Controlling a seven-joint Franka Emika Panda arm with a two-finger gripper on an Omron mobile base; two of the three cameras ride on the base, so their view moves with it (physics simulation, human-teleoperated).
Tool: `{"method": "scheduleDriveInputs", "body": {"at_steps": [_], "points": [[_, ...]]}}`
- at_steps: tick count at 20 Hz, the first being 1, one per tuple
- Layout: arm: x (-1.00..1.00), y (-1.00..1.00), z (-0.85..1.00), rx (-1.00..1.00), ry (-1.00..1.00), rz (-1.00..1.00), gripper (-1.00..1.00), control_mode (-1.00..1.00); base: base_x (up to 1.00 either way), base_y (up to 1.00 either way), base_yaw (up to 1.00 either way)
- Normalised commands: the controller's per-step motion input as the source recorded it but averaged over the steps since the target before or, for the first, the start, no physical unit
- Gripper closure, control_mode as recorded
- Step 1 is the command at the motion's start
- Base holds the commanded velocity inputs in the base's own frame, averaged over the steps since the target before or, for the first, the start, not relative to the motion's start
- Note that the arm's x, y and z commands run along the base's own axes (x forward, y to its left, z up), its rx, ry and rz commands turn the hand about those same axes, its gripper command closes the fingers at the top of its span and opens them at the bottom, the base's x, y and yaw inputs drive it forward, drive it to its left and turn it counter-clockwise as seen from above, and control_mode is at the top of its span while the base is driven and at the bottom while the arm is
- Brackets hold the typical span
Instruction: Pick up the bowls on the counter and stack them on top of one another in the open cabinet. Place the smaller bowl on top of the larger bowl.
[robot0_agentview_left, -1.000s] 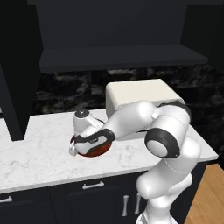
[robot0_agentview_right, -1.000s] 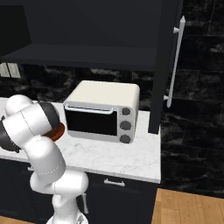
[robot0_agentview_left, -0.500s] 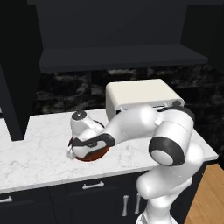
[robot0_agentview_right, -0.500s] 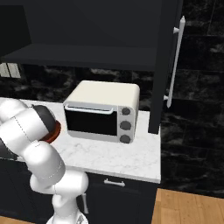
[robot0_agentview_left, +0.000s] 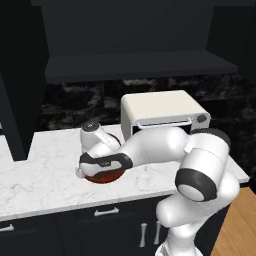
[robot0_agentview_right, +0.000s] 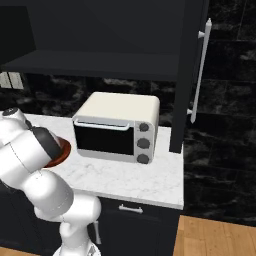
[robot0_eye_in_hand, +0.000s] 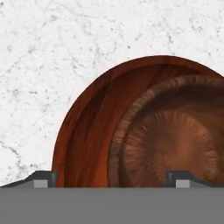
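The larger bowl (robot0_eye_in_hand: 89, 131), wide and reddish-brown, lies on the white marble counter (robot0_eye_in_hand: 52, 57). The smaller bowl (robot0_eye_in_hand: 170, 148), darker, appears to sit inside it, off-centre to the right. My gripper (robot0_eye_in_hand: 111, 180) is open just above them. One fingertip (robot0_eye_in_hand: 43, 179) is outside the larger bowl's left rim and the other is over the smaller bowl. In the left base view the gripper (robot0_agentview_left: 101, 164) hangs low over the larger bowl (robot0_agentview_left: 105, 176), covering most of it. Its red edge (robot0_agentview_right: 61, 152) peeks out behind my arm. The open cabinet's shelf (robot0_agentview_left: 140, 67) runs above.
A cream toaster oven (robot0_agentview_left: 161, 114) stands on the counter (robot0_agentview_left: 40, 175) right of the bowls, also seen from the front (robot0_agentview_right: 117, 127). A black cabinet door with a silver handle (robot0_agentview_right: 200, 75) hangs open at the right. Dark base cabinets sit below the counter edge.
My hand has moved slightly left and toward the counter's front edge, then risen a little off the bowls. The larger bowl has shifted slightly the same way, left and toward the front edge.
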Motion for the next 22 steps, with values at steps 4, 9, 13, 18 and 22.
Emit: {"method": "scheduleDriveInputs", "body": {"at_steps": [4, 9, 13, 18, 22], "points": [[-0.27, 0.27, 0.01, 0.00, -0.01, -0.02, -1.00, -1.00, 0.00, 0.00, 0.00], [-0.22, 0.18, -0.15, 0.00, -0.02, -0.05, -1.00, -1.00, 0.00, 0.00, 0.00], [0.00, 0.01, -0.26, 0.00, 0.00, -0.05, -1.00, -1.00, 0.00, 0.00, 0.00], [0.00, 0.00, -0.28, 0.00, 0.00, -0.02, -1.00, -1.00, 0.00, 0.00, 0.00], [0.00, -0.01, -0.06, 0.00, -0.03, 0.00, -1.00, -1.00, 0.00, 0.00, 0.00]]}}
